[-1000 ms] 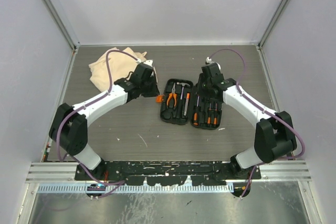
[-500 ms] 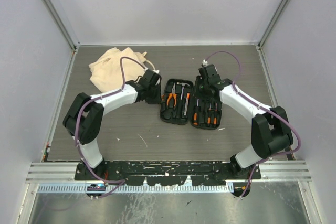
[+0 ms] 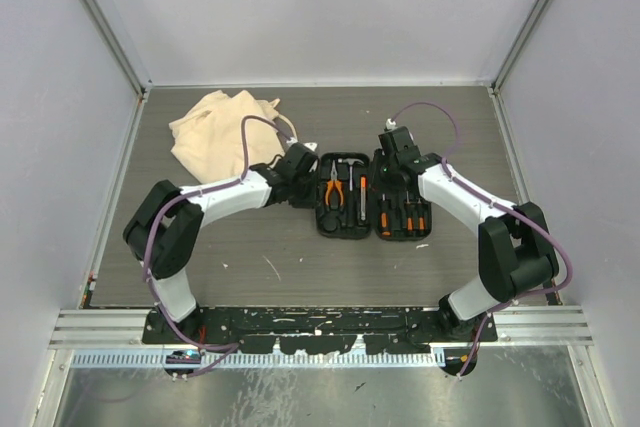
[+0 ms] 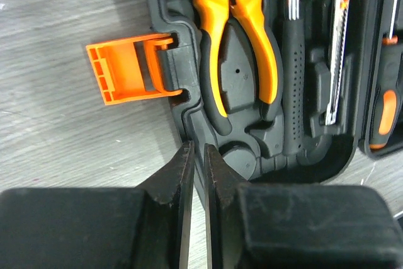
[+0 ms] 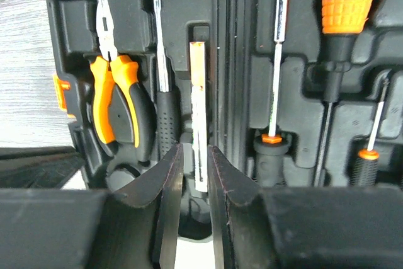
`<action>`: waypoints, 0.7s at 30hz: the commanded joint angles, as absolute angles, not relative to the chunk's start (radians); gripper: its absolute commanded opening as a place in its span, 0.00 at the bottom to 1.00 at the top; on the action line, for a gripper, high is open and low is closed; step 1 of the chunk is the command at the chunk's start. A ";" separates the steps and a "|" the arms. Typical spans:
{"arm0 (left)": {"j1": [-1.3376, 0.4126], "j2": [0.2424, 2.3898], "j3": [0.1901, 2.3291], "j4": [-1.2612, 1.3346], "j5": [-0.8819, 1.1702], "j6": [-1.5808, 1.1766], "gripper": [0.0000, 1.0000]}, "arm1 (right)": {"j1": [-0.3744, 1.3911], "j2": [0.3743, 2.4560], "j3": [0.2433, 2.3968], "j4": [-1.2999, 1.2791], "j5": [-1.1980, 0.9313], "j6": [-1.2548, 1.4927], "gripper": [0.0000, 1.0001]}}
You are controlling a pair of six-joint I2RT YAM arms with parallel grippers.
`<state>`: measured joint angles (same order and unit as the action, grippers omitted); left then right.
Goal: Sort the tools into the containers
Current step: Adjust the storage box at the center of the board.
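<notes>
Orange latch (image 4: 129,70) plain only from left wrist
</notes>
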<state>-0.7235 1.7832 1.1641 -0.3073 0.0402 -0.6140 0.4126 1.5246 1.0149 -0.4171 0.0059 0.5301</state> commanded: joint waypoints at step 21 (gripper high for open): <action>-0.838 1.605 1.109 -0.318 -0.040 -0.650 0.16 | 0.417 1.672 1.125 -0.393 0.021 0.371 0.33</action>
<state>-0.8421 1.6440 1.0901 -0.3145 -0.0090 -0.6636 0.4129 1.6581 1.0737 -0.4297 0.0338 0.4164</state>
